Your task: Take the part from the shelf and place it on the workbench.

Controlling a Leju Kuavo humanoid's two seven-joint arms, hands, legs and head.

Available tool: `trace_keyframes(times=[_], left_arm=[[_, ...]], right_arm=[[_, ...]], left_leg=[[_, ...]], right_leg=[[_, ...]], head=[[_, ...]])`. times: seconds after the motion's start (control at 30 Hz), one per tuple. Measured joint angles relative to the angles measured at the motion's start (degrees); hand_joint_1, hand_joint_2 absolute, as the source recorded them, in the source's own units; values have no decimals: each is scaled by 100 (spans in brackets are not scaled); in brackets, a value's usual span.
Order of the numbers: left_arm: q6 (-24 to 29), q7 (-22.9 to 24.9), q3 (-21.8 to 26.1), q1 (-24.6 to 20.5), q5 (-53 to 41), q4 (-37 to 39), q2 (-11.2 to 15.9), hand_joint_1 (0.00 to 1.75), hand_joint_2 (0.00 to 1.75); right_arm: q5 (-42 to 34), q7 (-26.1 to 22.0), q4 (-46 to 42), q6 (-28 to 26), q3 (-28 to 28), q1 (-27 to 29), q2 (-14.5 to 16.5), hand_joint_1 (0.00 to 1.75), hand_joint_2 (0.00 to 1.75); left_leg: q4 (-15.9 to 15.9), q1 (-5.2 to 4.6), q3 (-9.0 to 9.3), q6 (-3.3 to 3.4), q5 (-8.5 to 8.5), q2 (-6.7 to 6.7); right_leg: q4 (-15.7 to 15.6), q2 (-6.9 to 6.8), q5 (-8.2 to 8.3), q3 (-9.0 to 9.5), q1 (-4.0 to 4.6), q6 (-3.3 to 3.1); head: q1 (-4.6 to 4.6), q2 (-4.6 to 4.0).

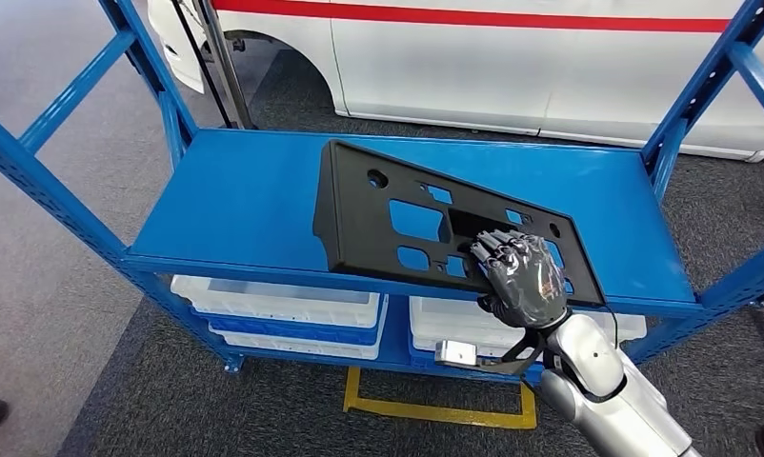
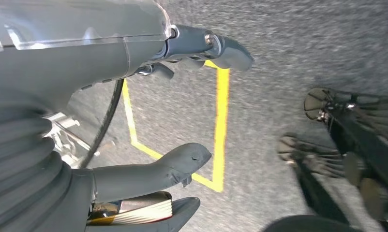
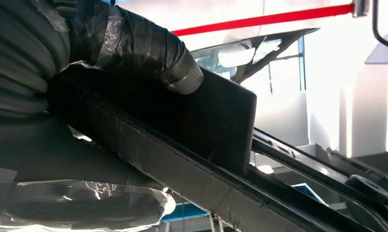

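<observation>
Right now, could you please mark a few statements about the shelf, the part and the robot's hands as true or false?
1. The black part lies on the top level of the blue shelf. True.
2. The right hand grips the part at its near edge. True.
3. The left hand is holding the part too. False: it holds nothing and hangs over the grey floor.
4. The lower shelf level holds red buckets. False: white bins sit there.
5. A white vehicle with a red stripe stands behind the shelf. True.
</observation>
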Motion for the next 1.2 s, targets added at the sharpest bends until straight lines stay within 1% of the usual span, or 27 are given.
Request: trace_keyframes(times=[0.03,0.07,0.1,0.13,0.17,0.23,0.3,0.33,0.4,0.43,0.47,0.53,0.57,0.6,0.67,0.7,0.73,0.77,0.8,0.83,0.9,0.93,1.0,1.07,1.1,1.13,1.2], left_arm=[[-1,-9,1,1,2,1,0,0,175],[-1,-21,1,0,4,1,-1,0,175],[-2,-33,2,-1,7,1,-1,0,175],[-2,-43,2,-2,8,1,-2,0,175],[-3,-49,2,-3,10,1,-2,0,175],[-3,-52,2,-11,13,0,-2,0,175],[-3,-59,3,-19,15,0,-2,0,175],[-4,-65,4,-16,15,0,-2,0,175],[-10,-74,4,-2,15,3,-4,0,175],[-18,-79,4,4,14,5,-6,0,175],[-26,-84,4,7,14,7,-8,0,175],[-40,-91,4,8,14,7,-11,0,175],[-43,-92,4,8,14,7,-14,0,175],[-44,-92,4,7,14,7,-16,0,175],[-45,-92,4,6,13,7,-20,0,175],[-45,-92,4,4,12,7,-22,0,175],[-45,-92,4,1,8,7,-24,0,175],[-45,-91,4,-2,3,7,-27,0,175],[-47,-91,4,-6,-4,7,-30,0,175],[-49,-91,4,-7,-15,7,-32,0,175],[-59,-91,4,-3,-49,9,-28,0,175],[-69,-91,4,0,-72,11,-24,0,175],[-91,-91,3,1,-121,16,-10,0,175],[-107,-93,1,-14,-187,16,8,0,175],[-118,-97,-3,-29,-236,16,23,0,175],[-131,-102,-10,-47,-300,16,44,0,175],[-166,-108,-52,-94,-457,15,115,0,175]], right_arm=[[-72,-51,-103,-1,0,53,-25,175,175],[-137,-102,-206,-2,0,114,-55,175,175],[-183,-144,-301,-3,0,176,-84,175,175],[-214,-182,-389,-5,0,236,-113,175,175],[-239,-214,-470,-9,0,289,-139,175,175],[-318,-295,-641,-20,-1,373,-194,175,175],[-428,-393,-837,-42,-5,459,-257,175,175],[-472,-434,-941,-58,-8,514,-295,175,175],[-515,-494,-1125,-97,-9,647,-376,175,175],[-521,-510,-1203,-115,-10,710,-417,175,175],[-522,-521,-1263,-129,-10,765,-456,175,175],[-526,-528,-1354,-143,-15,845,-526,175,175],[-527,-527,-1384,-143,-18,878,-552,175,175],[-528,-527,-1407,-144,-20,906,-573,175,175],[-528,-531,-1442,-145,-24,942,-595,175,175],[-528,-537,-1459,-148,-28,947,-601,175,175],[-528,-547,-1481,-151,-34,946,-604,175,175],[-528,-561,-1509,-156,-43,944,-607,175,175],[-532,-583,-1536,-164,-49,943,-609,175,175],[-539,-606,-1561,-174,-53,942,-611,175,175],[-566,-662,-1589,-201,-52,949,-612,175,175],[-580,-691,-1598,-215,-50,953,-612,175,175],[-604,-742,-1609,-234,-45,961,-611,175,175],[-628,-779,-1610,-237,-37,969,-607,175,175],[-647,-801,-1606,-231,-26,973,-597,175,175],[-668,-826,-1596,-219,-9,972,-580,175,175],[-708,-868,-1553,-149,68,933,-501,175,175]], left_leg=[[352,8,-78,-20,-264,0],[682,14,-119,-34,-421,1],[896,17,-97,-38,-433,1],[926,18,16,-31,-316,0],[765,17,219,-14,-143,-1],[-29,0,860,47,32,-15],[-769,-31,1345,98,-66,-29],[-942,-52,1426,117,-100,-33],[-1016,-47,1355,175,17,-16],[-1035,-38,1295,223,97,0],[-1054,-27,1219,267,182,18],[-1044,-35,1040,331,324,39],[-1027,-43,942,337,396,45],[-1000,-49,834,335,467,49],[-919,-53,600,315,589,54],[-865,-53,488,301,637,55],[-807,-60,390,283,676,52],[-753,-68,317,260,711,49],[-714,-75,270,232,753,46],[-698,-79,241,201,800,43],[-695,-71,201,130,870,36],[-649,-62,161,91,789,28],[-305,-32,32,13,309,16],[362,-6,-106,-54,-238,14],[668,7,-126,-80,-324,14],[859,19,-87,-99,-250,14],[727,39,227,-119,179,27]], right_leg=[[4,-3,64,-84,3,-9],[11,-5,129,-173,8,-9],[20,-8,193,-262,12,-6],[29,-9,256,-351,14,1],[37,-8,319,-433,16,11],[46,0,439,-556,24,47],[29,-1,554,-601,28,108],[3,-5,619,-607,25,145],[-45,-4,684,-629,15,218],[4,1,575,-664,12,245],[157,7,342,-719,12,265],[777,11,-290,-854,6,294],[1149,11,-492,-904,5,308],[1440,11,-530,-909,6,319],[1542,10,-258,-693,5,321],[1302,9,-111,-438,6,311],[909,9,-93,-106,15,294],[471,9,-179,216,25,268],[124,10,-290,452,40,238],[-90,10,-384,575,59,205],[-162,-3,-331,528,56,120],[-166,-15,-266,468,44,70],[-175,-44,-118,313,20,-17],[-158,-52,28,119,20,-42],[-142,-54,101,5,20,-35],[-121,-64,170,-113,19,-28],[-75,-90,291,-339,17,-7]], head=[[-1,0],[-1,0],[-1,0],[-1,0],[-1,0],[-1,0],[2,0],[2,0],[5,0],[7,0],[9,0],[13,1],[13,1],[13,1],[13,0],[13,0],[13,0],[11,0],[10,0],[9,0],[10,0],[8,0],[5,0],[4,0],[4,0],[4,0],[4,1]])
